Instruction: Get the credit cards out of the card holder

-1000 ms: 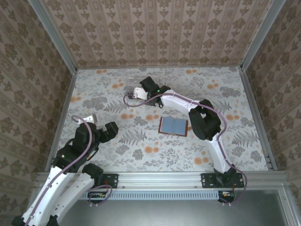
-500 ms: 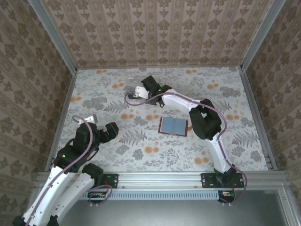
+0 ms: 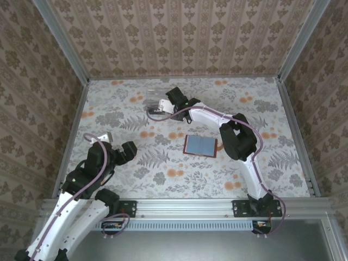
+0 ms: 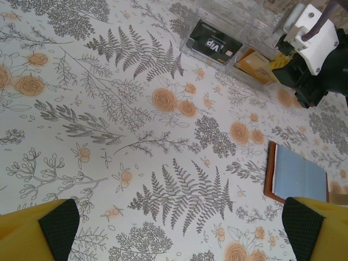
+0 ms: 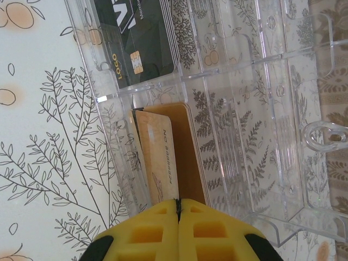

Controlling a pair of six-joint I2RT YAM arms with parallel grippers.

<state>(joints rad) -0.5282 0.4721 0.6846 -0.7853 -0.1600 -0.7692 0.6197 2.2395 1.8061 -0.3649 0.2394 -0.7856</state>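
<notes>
Tan card (image 5: 160, 157) sits pinched in the closed right gripper (image 5: 178, 205) above the clear box (image 5: 261, 136), upper centre; left gripper (image 4: 179, 220) gapes wide; card holder (image 3: 201, 145) lies open mid-frame.

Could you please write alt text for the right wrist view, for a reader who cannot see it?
The right hand, yellow and shut, pinches the end of a tan card in a compartment of a clear plastic box. A black card lies in the next compartment. The box sits on a flowered table.
</notes>
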